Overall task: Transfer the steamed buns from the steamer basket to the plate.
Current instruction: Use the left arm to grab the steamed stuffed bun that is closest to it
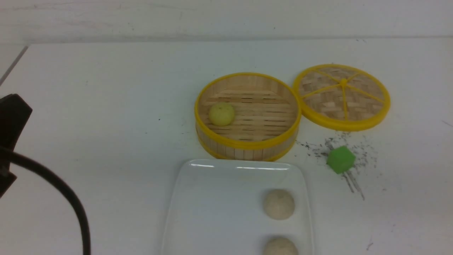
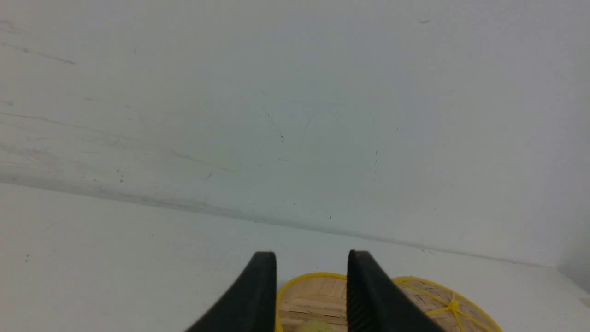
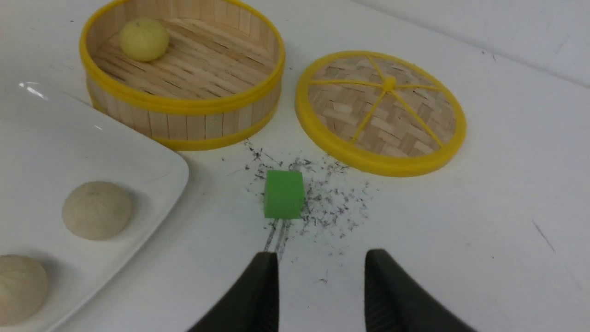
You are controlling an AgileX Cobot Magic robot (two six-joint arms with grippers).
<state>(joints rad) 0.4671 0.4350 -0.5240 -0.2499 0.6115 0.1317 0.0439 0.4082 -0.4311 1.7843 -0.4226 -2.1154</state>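
While the pale yellow-green bun (image 1: 221, 114) sits in the round bamboo basket (image 1: 247, 144), the left gripper (image 2: 312, 260) hangs seemingly well apart, parted, empty. The right gripper (image 3: 322, 260) gapes likewise.

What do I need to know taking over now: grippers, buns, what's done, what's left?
Left gripper: open, empty, pointing toward the round bamboo steamer basket.
Right gripper: open, empty, over the table near the small green cube.
Done: two beige round buns lie on the glossy white rectangular plate.
Left: one pale yellow-green bun sits in the basket, on its left side; move it onto the plate.
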